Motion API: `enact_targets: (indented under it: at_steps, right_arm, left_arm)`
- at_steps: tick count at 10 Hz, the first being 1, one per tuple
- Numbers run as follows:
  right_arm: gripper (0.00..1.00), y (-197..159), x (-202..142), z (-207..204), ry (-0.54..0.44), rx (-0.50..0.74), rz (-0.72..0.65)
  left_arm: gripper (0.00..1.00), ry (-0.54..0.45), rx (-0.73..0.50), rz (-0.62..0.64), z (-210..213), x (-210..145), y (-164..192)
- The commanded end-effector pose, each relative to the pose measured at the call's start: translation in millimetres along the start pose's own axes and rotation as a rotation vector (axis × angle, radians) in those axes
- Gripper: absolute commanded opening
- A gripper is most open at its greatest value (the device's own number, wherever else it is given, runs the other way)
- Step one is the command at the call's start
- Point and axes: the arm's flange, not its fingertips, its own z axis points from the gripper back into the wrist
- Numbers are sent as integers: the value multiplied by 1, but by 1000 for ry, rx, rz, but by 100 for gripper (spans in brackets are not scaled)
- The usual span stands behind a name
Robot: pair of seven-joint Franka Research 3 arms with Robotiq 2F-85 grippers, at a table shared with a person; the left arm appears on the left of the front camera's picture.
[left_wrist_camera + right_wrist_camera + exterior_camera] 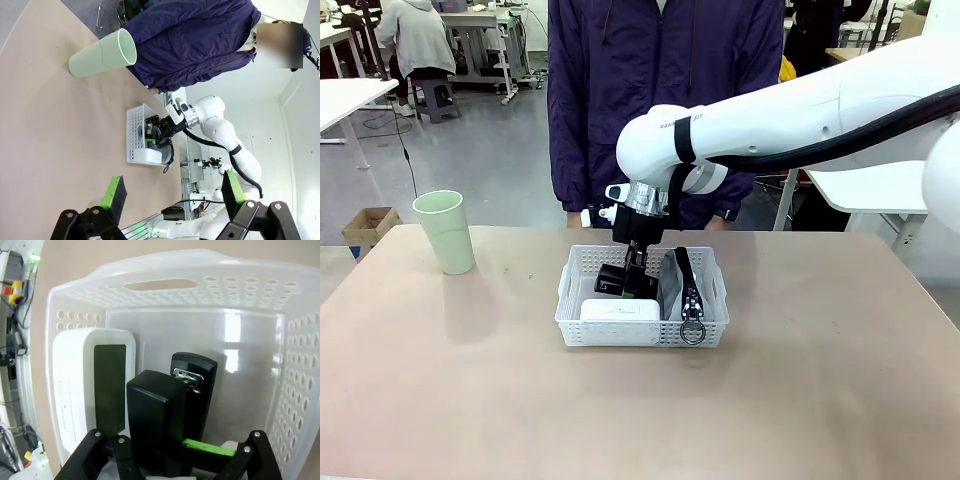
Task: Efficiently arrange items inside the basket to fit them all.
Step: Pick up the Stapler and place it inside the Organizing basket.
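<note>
Holds the black stapler (155, 415) in the right gripper (632, 262), clamped shut on it, low inside the basket (620, 332). Sits between the white box (620, 310) along the near-left wall and the grey pouch (677, 285) standing against the right side. Carries nothing in the left gripper (172, 192), spread wide and well apart from the basket. Finds the pale green cup (445, 232) upright on the counter (800, 400), far left, outside the basket.

Risks wedging the stapler against the box on release: touching or just beside, hard to tell from the right wrist view. Risks dragging the light basket across the counter through any sideways push while lowered. Could knock the pouch over, with the metal ring (692, 332) hanging at the near rim, and so lose free floor. Most likely trouble: laying the stapler flat across the open middle and leaving no upright room for the cup. Better to set it tight beside the box.
</note>
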Motion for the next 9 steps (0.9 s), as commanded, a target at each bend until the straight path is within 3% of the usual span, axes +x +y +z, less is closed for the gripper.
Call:
enact_targets:
  at_steps: [1, 6, 7, 8, 9]
  right_arm:
    - [20, -7, 13, 7, 49, 21, 4]
    - [20, -9, 13, 5, 82, 49, -8]
    - [66, -10, 11, 4, 90, 55, -10]
    - [80, -11, 11, 2, 105, 56, -15]
    - [100, -11, 11, 2, 108, 56, -17]
  left_arm:
    - [100, -6, -19, -16, 0, 1, -2]
    - [100, -6, -19, -16, 0, 1, -2]
    - [100, -6, -19, -16, 0, 1, -2]
    - [100, -6, -19, -16, 0, 1, -2]
    - [100, -6, -19, -16, 0, 1, -2]
